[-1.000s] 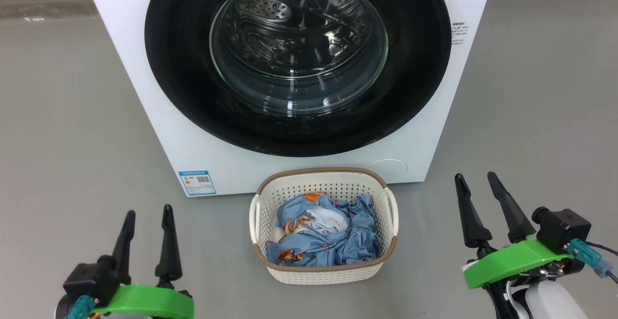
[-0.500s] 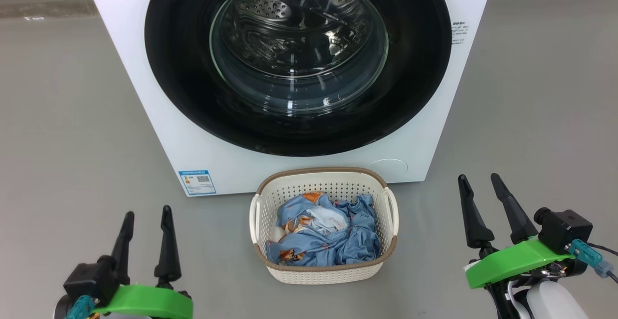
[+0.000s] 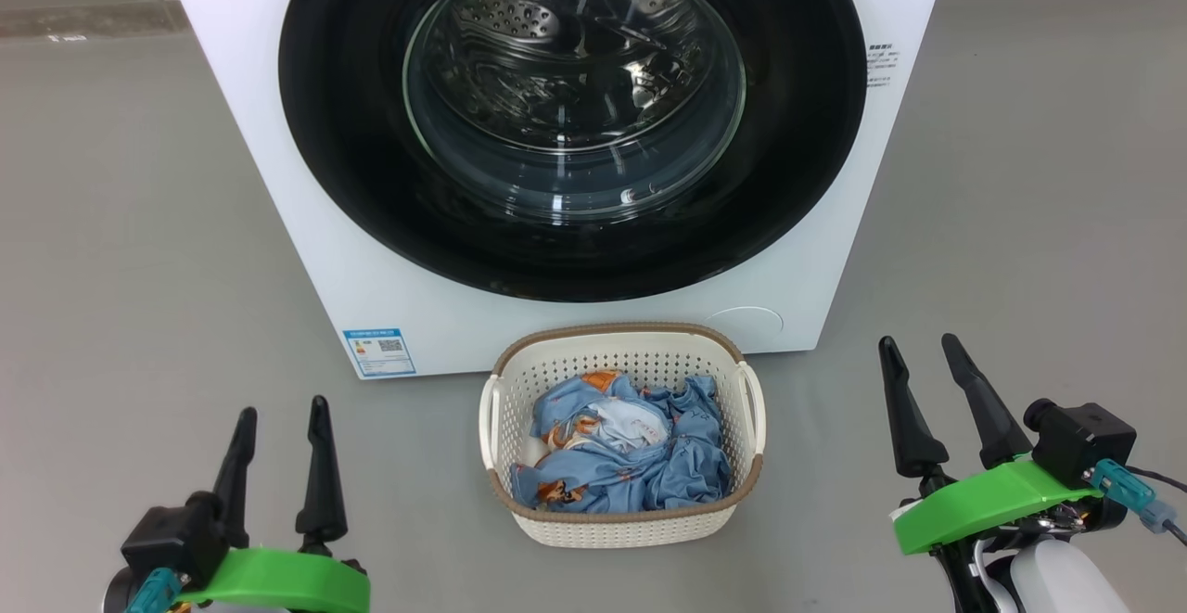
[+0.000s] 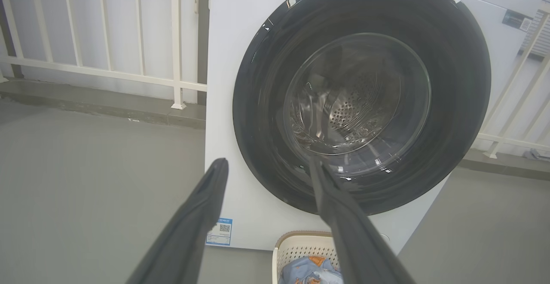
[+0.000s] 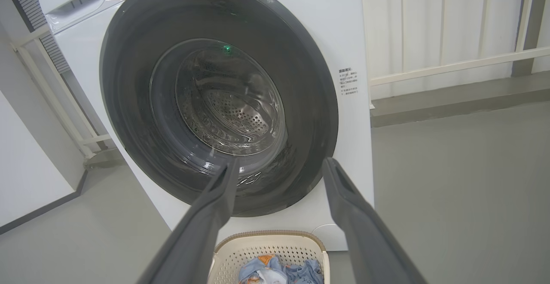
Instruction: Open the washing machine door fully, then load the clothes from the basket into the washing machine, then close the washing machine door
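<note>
Little change since a second ago: right gripper [image 3: 916, 340] has slid a touch down and to the right in the head view; left gripper [image 3: 283, 406] sits a shade lower. Basket, clothes and machine unmoved.

Both grippers empty, fingers spread wide, pointing towards the machine. Left one low on the robot's left, right one low on its right, each well apart from the basket between them.

The washing machine [image 3: 278, 177] stands on the grey floor [image 3: 111, 223] straight ahead. The washing machine door [image 3: 343, 131] lies flush against the front, shut; perforated steel drum visible through its glass. Blue label sticker [image 3: 378, 351] at the lower left corner of the front panel.

The basket [image 3: 621, 327] sits on the floor just in front of the machine, below the door, far rim close to the front panel. The clothes [image 3: 631, 465] lie crumpled inside it: light blue fabric with orange-brown print, a patch of white near the middle.

Left wrist view: fingers frame the lower part of the door; basket corner at the bottom edge. White railing [image 4: 137, 73] behind the machine. Right wrist view: door ahead, basket below between the fingers.
</note>
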`<state>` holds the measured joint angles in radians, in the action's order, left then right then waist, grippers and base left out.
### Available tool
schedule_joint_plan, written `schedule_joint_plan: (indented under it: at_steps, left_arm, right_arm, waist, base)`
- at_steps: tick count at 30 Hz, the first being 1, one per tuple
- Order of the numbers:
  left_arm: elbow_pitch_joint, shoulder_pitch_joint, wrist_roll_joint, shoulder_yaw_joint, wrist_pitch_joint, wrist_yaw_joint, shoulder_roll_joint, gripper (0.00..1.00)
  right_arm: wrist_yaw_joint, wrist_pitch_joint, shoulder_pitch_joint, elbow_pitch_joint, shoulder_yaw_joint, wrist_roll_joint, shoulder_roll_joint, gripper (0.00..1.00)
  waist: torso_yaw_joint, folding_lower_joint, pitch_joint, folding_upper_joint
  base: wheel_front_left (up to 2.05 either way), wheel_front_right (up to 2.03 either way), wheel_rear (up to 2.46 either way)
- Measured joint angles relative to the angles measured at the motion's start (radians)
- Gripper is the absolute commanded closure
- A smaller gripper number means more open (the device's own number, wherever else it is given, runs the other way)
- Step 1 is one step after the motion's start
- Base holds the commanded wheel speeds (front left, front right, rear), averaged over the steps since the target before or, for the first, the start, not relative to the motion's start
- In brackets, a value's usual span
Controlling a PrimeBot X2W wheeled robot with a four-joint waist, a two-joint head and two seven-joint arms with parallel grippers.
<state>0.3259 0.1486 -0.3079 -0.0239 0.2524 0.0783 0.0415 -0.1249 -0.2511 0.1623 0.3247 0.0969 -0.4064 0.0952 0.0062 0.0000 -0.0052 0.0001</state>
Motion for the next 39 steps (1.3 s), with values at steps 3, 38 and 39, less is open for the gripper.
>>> schedule_joint_plan:
  at_steps: [3,38,39]
  left_arm:
    - [0.002,0.0,0.0,0.0,0.0,0.0,0.0,0.0]
    - [0.02,0.0,0.001,-0.006,0.0,-0.01,0.003,0.0]
    - [0.022,0.0,0.001,-0.007,0.0,-0.01,0.003,0.0]
  right_arm:
    - [0.0,0.0,0.003,0.0,0.0,0.0,0.0,0.0]
    - [0.0,0.0,0.013,0.008,0.0,0.0,-0.003,0.0]
    - [0.0,0.0,0.013,0.008,0.0,0.0,-0.003,0.0]
  waist:
    - [0.0,0.0,0.0,0.0]
    - [0.0,0.0,-0.005,0.0]
    - [0.0,0.0,-0.005,0.0]
  base:
    - [0.0,0.0,0.0]
    - [0.51,0.51,-1.02]
    - [1.23,1.23,-2.46]
